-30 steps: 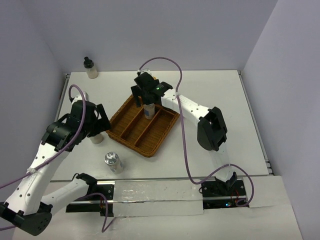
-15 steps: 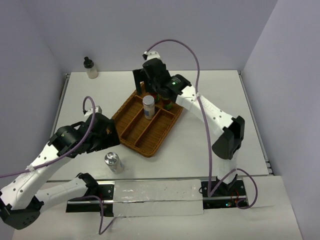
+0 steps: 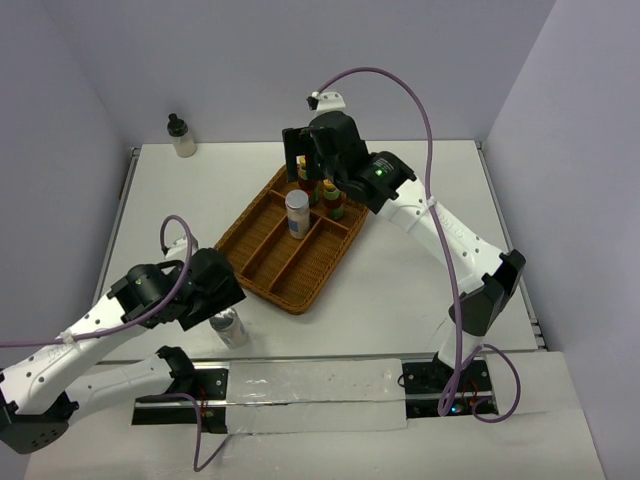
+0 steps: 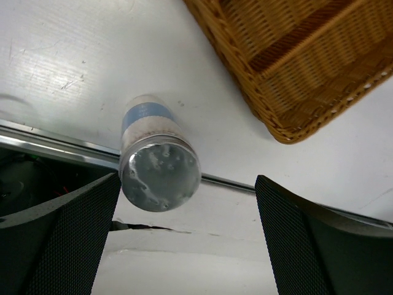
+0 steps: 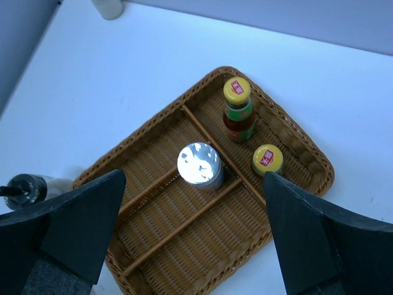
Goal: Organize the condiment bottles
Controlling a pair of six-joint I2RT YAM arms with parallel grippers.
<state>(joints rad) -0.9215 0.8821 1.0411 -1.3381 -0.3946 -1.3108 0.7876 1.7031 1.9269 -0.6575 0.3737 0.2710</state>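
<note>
Silver-lidded clear shaker [image 4: 156,166] upright on tabletop [image 4: 73,61], outside brown wicker tray [image 4: 295,61] | left gripper [image 4: 187,190] spread, empty, shaker nearer one finger | right gripper [image 5: 193,184] spread, empty, above tray | risk: closing off-centre, you may tip it.

We find the brown wicker four-slot tray [image 5: 184,233] directly beneath the right claw [image 5: 193,178], flat on the white bench [image 5: 123,80]; one tray corner lies just ahead of the left claw [image 4: 187,184].

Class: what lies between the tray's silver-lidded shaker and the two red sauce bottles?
A wicker divider separates the shaker from the red bottles; the right wrist view shows it.
</note>
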